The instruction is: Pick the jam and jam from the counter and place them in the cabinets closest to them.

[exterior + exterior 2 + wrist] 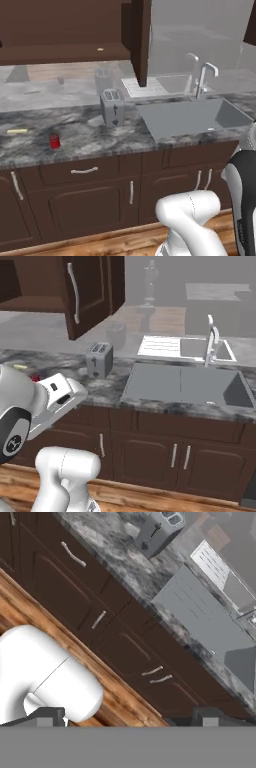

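A small bright red jam jar point(54, 141) stands on the marbled counter point(90, 135), left of the toaster and near the front edge. Above it hangs a dark brown cabinet point(60, 30) with its door point(142, 40) swung open; the door's long silver handle point(75, 293) faces the right base view. My gripper point(129, 719) is open with nothing between its fingertips point(47, 717). It hangs low in front of the lower cupboards, well away from the jar, and looks down at the counter edge.
A silver toaster point(112, 106) stands mid-counter, and a thin yellow stick point(17, 131) lies at the far left. A grey sink point(195, 117) with a faucet point(202, 80) is set in the right side. Low cupboards point(85, 195) with short handles run beneath, over a wooden floor.
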